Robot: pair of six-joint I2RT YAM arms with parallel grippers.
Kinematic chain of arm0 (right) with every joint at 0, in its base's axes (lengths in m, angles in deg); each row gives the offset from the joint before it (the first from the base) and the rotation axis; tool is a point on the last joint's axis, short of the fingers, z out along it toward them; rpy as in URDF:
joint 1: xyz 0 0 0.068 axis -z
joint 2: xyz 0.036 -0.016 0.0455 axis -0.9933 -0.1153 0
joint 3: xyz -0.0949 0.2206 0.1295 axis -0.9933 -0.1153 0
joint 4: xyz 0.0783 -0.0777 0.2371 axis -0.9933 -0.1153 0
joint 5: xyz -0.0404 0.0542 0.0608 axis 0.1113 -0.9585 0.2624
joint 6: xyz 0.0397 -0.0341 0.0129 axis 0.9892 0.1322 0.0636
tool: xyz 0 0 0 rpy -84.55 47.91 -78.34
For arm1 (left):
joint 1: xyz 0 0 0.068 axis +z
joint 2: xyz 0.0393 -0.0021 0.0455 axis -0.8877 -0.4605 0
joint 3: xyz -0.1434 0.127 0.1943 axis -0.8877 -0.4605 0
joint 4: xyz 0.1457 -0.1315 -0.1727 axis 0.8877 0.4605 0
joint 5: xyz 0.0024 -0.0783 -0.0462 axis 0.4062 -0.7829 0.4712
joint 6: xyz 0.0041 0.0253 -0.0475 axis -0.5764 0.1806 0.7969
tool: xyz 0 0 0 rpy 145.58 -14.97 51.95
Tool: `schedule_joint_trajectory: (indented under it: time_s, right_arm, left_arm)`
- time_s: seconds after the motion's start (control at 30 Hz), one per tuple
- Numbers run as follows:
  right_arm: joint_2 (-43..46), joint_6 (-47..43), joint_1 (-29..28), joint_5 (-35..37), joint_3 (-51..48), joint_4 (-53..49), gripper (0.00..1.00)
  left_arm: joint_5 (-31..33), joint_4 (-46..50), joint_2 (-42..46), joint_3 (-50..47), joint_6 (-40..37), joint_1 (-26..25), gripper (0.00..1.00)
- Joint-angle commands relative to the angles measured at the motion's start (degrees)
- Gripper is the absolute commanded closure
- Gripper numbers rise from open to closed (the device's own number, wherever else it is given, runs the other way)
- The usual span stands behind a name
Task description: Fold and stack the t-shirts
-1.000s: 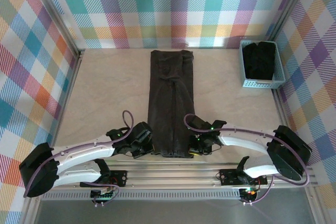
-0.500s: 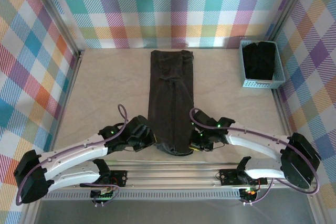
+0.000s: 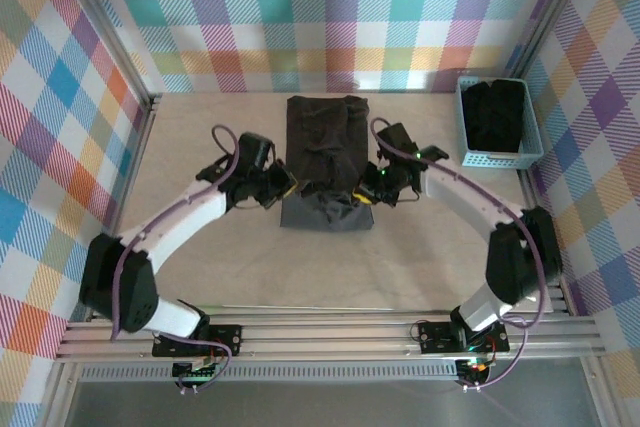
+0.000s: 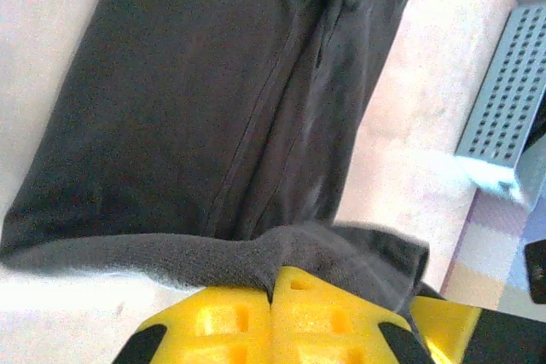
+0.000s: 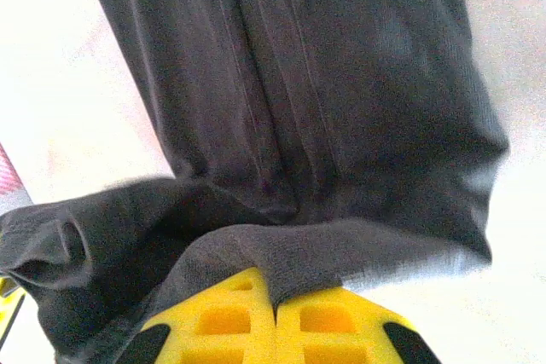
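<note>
Left claw (image 3: 283, 185) and right claw (image 3: 366, 190), each clamped on the t-shirt (image 3: 325, 132) hem, have swept from the near edge to mid-tabletop (image 3: 200, 257); the shirt lies doubled at centre-far; half-fold nearly laid, release likely next.

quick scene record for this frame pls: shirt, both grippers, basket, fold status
t-shirt: dark, folded into a narrow strip on the table, near hem raised over its middle
left gripper: shut on the hem's left corner
right gripper: shut on the hem's right corner
basket: light blue, far right corner, holds dark garments
fold status: crosswise half-fold not yet laid down
</note>
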Motion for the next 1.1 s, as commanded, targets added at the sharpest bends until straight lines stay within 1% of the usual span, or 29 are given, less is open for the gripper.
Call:
schedule_joint_trajectory:
  time_s: [0.0, 0.17, 0.2, 0.23, 0.27, 0.3, 0.33, 0.4, 0.43, 0.47, 0.53, 0.57, 0.67, 0.73, 0.8, 0.9, 1.07]
  right_arm:
    - [-6.64, -3.88, 2.85, -3.01, 6.44, -1.77, 1.0]
    - [-18.24, -4.58, 6.49, -4.45, 17.57, -2.89, 1.0]
    - [-20.5, -4.7, 7.26, -5.16, 19.64, -2.7, 0.97]
    - [-22.46, -4.86, 7.82, -5.76, 21.57, -2.56, 0.87]
    - [-24.36, -5.49, 8.55, -6.25, 23.53, -2.14, 0.75]
    - [-25.61, -6.34, 9.14, -6.66, 25.11, -1.58, 0.64]
    - [-26.32, -7.11, 9.63, -6.43, 26.52, -1.97, 0.58]
    - [-26.08, -9.36, 10.44, -4.45, 28.46, -4.49, 0.49]
    - [-24.84, -10.19, 10.71, -3.6, 28.01, -5.15, 0.46]
    - [-23.09, -10.99, 10.88, -2.26, 26.51, -5.24, 0.43]
    - [-18.56, -12.38, 10.78, -0.56, 21.86, -4.71, 0.42]
    - [-15.49, -12.56, 10.51, -0.25, 17.97, -3.4, 0.41]
    - [-7.29, -10.41, 9.36, -1.28, 5.2, 0.45, 0.41]
    - [-2.9, -7.15, 7.18, -2.6, -3.36, 4.91, 0.41]
    - [-0.02, -3.15, 5.36, -3.65, -9.97, 9.9, 0.42]
    - [1.53, 3.43, 4.74, -6.68, -18.31, 19.93, 0.42]
    - [-2.22, 6.73, 4.75, -9.03, -22.24, 25.67, 0.42]
  left_arm:
    - [-4.21, 0.23, -7.34, 7.38, -5.29, 2.69, 1.0]
    - [-6.35, 1.02, -18.87, 16.45, -7.48, 5.08, 1.0]
    - [-6.57, 1.67, -21.42, 18.82, -7.91, 5.55, 1.0]
    - [-6.63, 2.36, -23.47, 20.66, -8.29, 5.97, 0.95]
    - [-6.59, 2.71, -25.3, 22.6, -8.92, 6.32, 0.83]
    - [-6.0, 3.48, -26.71, 24.16, -9.41, 6.7, 0.7]
    - [-5.0, 4.42, -27.0, 25.08, -9.96, 6.89, 0.58]
    - [-2.43, 4.2, -24.37, 24.42, -10.81, 7.01, 0.32]
    - [-2.13, 3.66, -22.49, 23.23, -11.05, 6.92, 0.28]
    - [-1.85, 3.39, -20.07, 21.27, -11.04, 6.82, 0.27]
    - [-0.8, 2.8, -14.63, 15.21, -10.92, 6.24, 0.28]
    - [-0.29, 2.2, -11.53, 10.24, -9.88, 5.95, 0.29]
    - [-1.1, -2.48, -2.82, -5.33, -3.52, 5.44, 0.33]
    - [-2.86, -8.24, 0.85, -13.9, 1.98, 4.99, 0.33]
    - [-4.34, -14.03, 1.73, -18.56, 6.08, 4.8, 0.33]
    - [-5.26, -19.64, -0.79, -21.24, 11.1, 4.64, 0.32]
    - [-5.45, -27.09, -5.85, -24.02, 17.07, 4.57, 0.34]
